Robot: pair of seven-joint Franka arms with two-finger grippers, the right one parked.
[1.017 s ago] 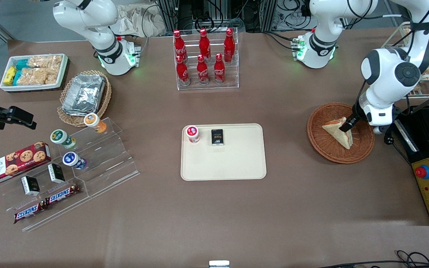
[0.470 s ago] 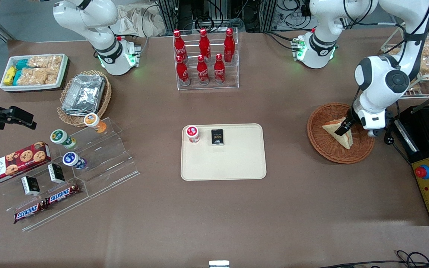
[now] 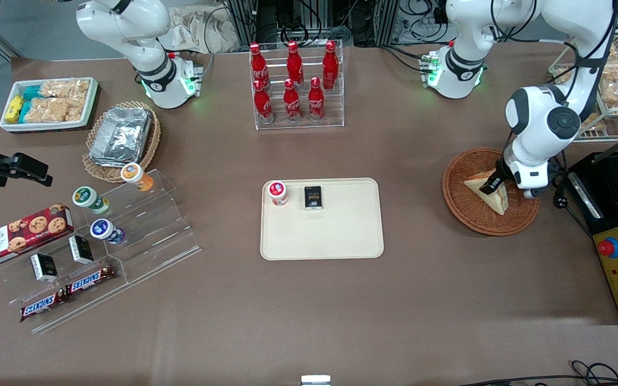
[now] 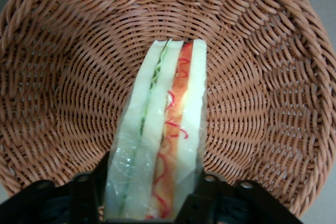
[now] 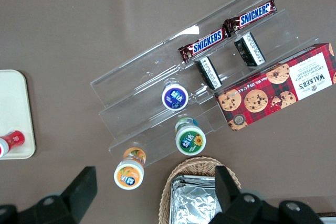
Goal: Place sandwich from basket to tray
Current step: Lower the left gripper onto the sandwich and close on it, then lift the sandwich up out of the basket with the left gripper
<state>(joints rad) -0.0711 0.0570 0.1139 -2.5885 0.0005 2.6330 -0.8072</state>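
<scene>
Now end effector pinching wedge sandwich, woven basket

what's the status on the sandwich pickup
Pincer down in basket, fingers either side of sandwich. Sandwich not lifted yet. Tray holds a small cup and dark packet; nearer half bare.

The basket is woven wicker, reddish-brown and ribbed. The sandwich in it wears a clear, glossy film over soft pale bread. The gripper, down over the sandwich inside the basket, has matt black fingers on either side of the wrap, under a glossy white arm shell. The tray looks like smooth cream plastic with a dull sheen. The surface is matt brown. The stepped stand is clear acrylic, and the containers are crinkled silver foil.
</scene>
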